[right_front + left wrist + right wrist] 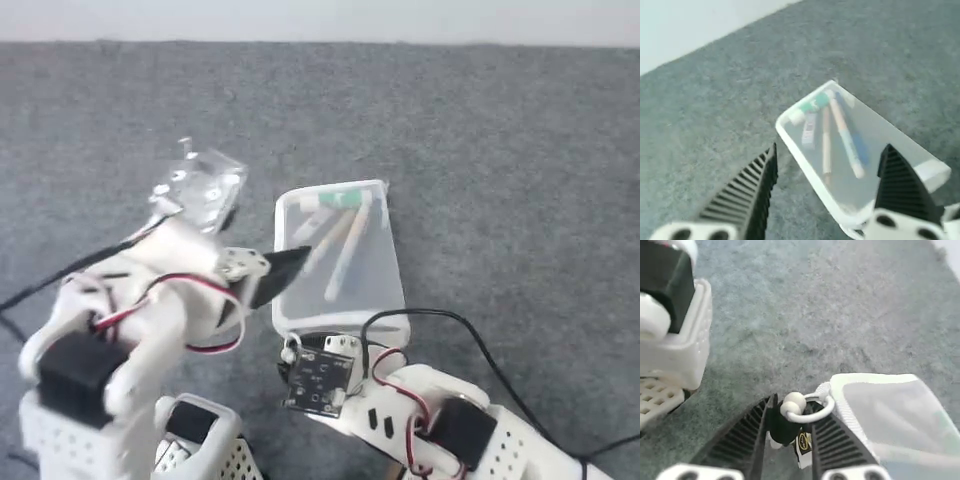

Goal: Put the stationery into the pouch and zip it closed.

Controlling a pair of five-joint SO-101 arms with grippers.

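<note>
right claw point(790, 415) clamped on zip pull point(792, 404); left claw point(830, 147) apart, beside pouch point(890, 140), pens point(842, 127) inside

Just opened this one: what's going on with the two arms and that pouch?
The stationery, pens and markers, lies inside the translucent pouch on the grey table. The right gripper is shut on the zipper pull at the pouch's near end. The left gripper hangs open above the pouch, holding nothing. Whether the zip is fully closed cannot be told.
</note>
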